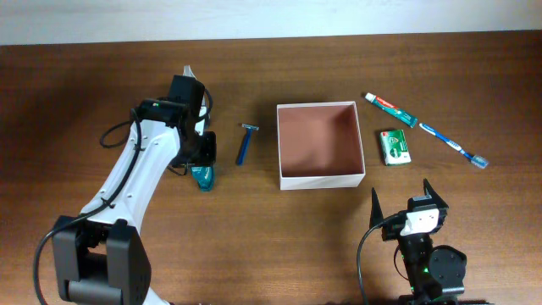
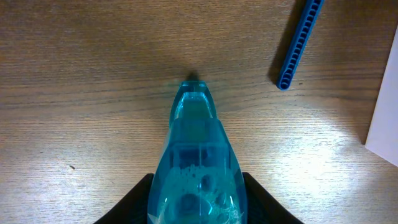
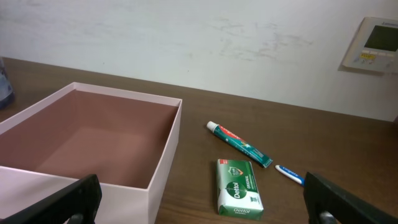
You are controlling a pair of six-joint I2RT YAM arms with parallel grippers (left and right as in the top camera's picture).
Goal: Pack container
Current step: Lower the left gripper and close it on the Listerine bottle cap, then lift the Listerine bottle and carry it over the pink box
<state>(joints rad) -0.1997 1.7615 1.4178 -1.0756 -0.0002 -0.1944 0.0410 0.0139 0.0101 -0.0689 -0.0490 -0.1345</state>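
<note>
The container [image 1: 320,180], a shallow white box with a reddish-brown inside, sits at the table's middle and holds nothing; it also shows in the right wrist view [image 3: 165,168]. My left gripper [image 1: 201,165] is shut on a clear blue bottle [image 2: 196,168] standing on the table left of the box. A blue razor [image 1: 246,144] lies between the bottle and the box. Right of the box lie a green soap packet [image 1: 394,146], a toothpaste tube [image 1: 391,110] and a blue toothbrush [image 1: 455,146]. My right gripper [image 1: 406,202] is open and empty near the front edge.
The wooden table [image 1: 85,102] meets a white wall at the back. A wall control panel [image 3: 376,45] shows in the right wrist view. The razor's handle [image 2: 298,43] lies close to the right of the bottle's base.
</note>
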